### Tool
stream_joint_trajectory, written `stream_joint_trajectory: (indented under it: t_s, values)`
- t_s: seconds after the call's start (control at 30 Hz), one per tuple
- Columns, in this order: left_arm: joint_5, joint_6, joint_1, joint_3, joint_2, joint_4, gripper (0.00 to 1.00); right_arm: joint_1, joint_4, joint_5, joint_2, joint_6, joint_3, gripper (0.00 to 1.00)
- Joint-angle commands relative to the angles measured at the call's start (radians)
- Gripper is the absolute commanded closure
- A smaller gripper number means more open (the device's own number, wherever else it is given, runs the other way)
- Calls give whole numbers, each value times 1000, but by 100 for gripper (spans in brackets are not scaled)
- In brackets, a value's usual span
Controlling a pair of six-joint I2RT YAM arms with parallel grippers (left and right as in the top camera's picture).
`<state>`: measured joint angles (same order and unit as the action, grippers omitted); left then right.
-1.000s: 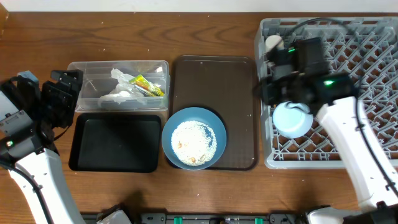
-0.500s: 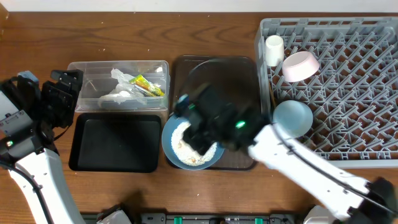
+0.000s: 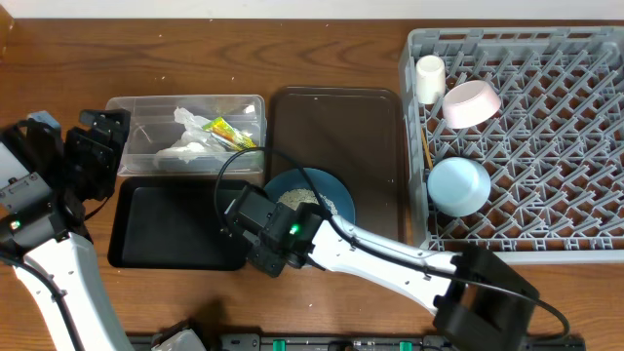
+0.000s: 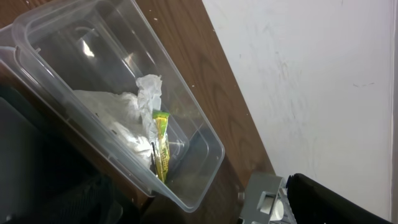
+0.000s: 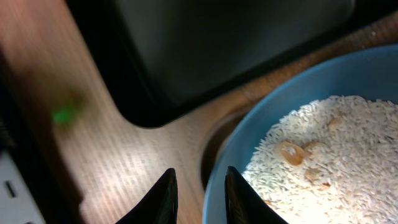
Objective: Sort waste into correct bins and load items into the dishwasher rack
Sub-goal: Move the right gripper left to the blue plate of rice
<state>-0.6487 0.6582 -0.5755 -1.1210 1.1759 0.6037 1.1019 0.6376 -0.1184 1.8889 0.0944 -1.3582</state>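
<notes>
The large dark blue bowl (image 3: 330, 195) of white rice scraps (image 3: 310, 200) sits at the front of the brown tray. My right gripper (image 3: 265, 239) is low at the bowl's left rim. In the right wrist view the gripper (image 5: 199, 186) is open, astride that rim (image 5: 292, 93): one finger over the wood, the other over the rice (image 5: 329, 155). My left gripper (image 3: 97, 151) stands open and holds nothing, left of the clear tub (image 3: 136, 107), which holds the napkin (image 3: 185, 146) and wrapper (image 3: 232, 135). The black tray (image 3: 180, 224) is bare.
The dishwasher rack (image 3: 546, 127) on the right holds a white cup (image 3: 429, 78), a pink bowl (image 3: 471, 103) and a light blue bowl (image 3: 458, 185). A thin wooden stick (image 3: 426, 151) lies by its left wall. The brown serving tray (image 3: 336, 122) lies between tub and rack.
My right arm has left the rack, with the light blue bowl staying there, and swung left and down to the big bowl's rim. The left arm has not moved.
</notes>
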Motion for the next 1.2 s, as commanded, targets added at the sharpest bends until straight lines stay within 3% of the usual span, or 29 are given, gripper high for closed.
stream_joint_trajectory:
  t_s: [0.0,0.43,0.97,1.17]
  values:
    - [-9,2,-6,-9,2,2,9,12,6,17,11,-6,0,76]
    - [-9,2,-6,-9,2,2,9,12,14,17,11,-6,13,76]
    - [-9,2,-6,-9,2,2,9,12,-102,17,11,-6,131,76]
    - [-9,2,-6,-9,2,2,9,12,-104,17,11,-6,131,79]
